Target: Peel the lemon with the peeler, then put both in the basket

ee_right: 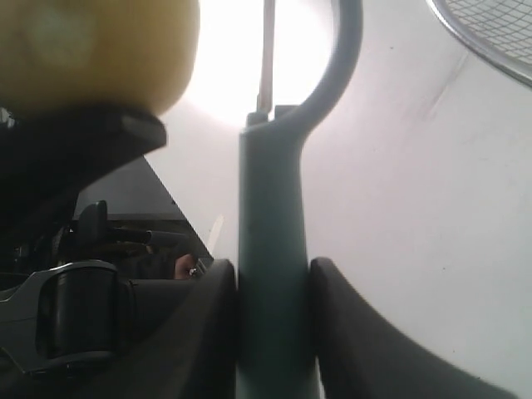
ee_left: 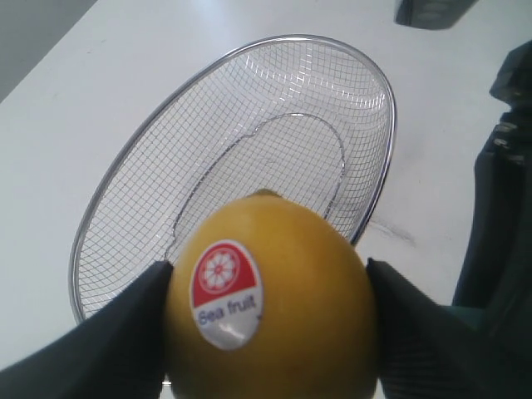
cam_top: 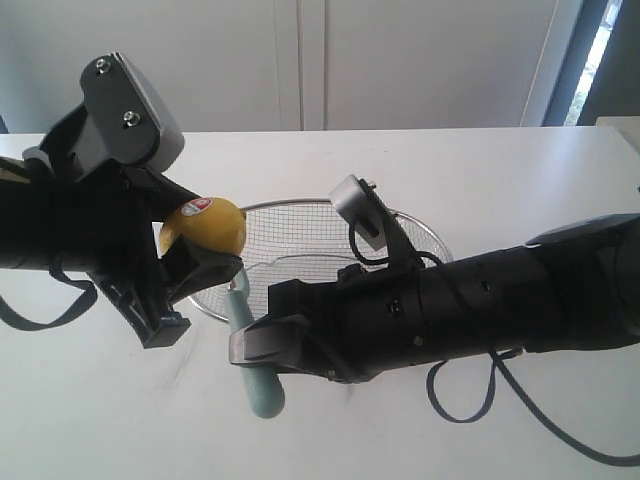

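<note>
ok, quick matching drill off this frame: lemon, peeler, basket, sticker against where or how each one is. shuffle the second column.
1. lemon
2. peeler
3. basket
4. sticker

A. clamped in the right hand
B. red and white, stuck on the fruit
C. resting on the table, in neither hand
D. clamped in the left hand

Pairs: 1-D, 2-A, 3-C, 4-B

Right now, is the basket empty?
Empty: basket shows bare mesh only; lemon is in left gripper, peeler in right gripper.
</note>
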Available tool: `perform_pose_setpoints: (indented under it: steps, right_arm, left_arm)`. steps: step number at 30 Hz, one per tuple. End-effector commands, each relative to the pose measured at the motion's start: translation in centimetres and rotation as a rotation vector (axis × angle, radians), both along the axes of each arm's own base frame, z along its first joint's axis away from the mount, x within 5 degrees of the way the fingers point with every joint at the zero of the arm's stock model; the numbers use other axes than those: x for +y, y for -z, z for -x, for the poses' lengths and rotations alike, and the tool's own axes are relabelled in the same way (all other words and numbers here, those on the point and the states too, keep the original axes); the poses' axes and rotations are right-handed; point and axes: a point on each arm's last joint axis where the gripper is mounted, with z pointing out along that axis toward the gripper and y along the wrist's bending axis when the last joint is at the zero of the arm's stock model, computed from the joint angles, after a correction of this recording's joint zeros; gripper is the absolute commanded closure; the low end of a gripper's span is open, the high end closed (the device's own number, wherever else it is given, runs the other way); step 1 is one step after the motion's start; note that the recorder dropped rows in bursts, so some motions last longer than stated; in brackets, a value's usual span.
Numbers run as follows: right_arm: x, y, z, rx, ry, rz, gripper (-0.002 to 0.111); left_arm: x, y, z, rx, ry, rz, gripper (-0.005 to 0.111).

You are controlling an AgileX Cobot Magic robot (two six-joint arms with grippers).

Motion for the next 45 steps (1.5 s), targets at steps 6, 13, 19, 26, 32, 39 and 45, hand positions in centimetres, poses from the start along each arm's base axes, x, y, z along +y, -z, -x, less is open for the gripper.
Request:
perform_pose_setpoints:
  steps: [6,13,19,26,32,39,45]
  right_arm:
    - [-0.5,-0.6,-0.6,-0.029,0.03,-0.018,0.108]
    - [-1.7,-2.6,-0.6,-0.097,0.067,-0.047,0.108]
    - [-2.5,-3.8,-0.3,-0.152,0.097,-0.014,0.108]
    - [-3.2,-5.6,0.6,-0.197,0.099,-0.033,0.108]
    - [-4.4,-8.8,3.3,-0.361,0.018,-0.067,0.108]
    - [-5.3,-9.1,4.3,-0.484,-0.03,0.026,0.108]
    - [-6.8,-8.2,1.6,-0.55,0.24,0.24,0.108]
  left_arm:
    - [-0.1,0.0,0.3,0.014,0.002,0.015,0.107]
    - [-0.1,0.0,0.3,0.016,0.001,0.016,0.107]
    - [-0.1,0.0,0.3,0.016,0.001,0.016,0.107]
    - [-0.1,0.0,0.3,0.018,0.002,0.014,0.107]
    - [-0.1,0.1,0.3,0.022,0.004,0.012,0.107]
    - [-0.1,0.1,0.3,0.023,0.005,0.011,0.107]
    - [-0.1,0.1,0.4,0.027,0.008,0.009,0.107]
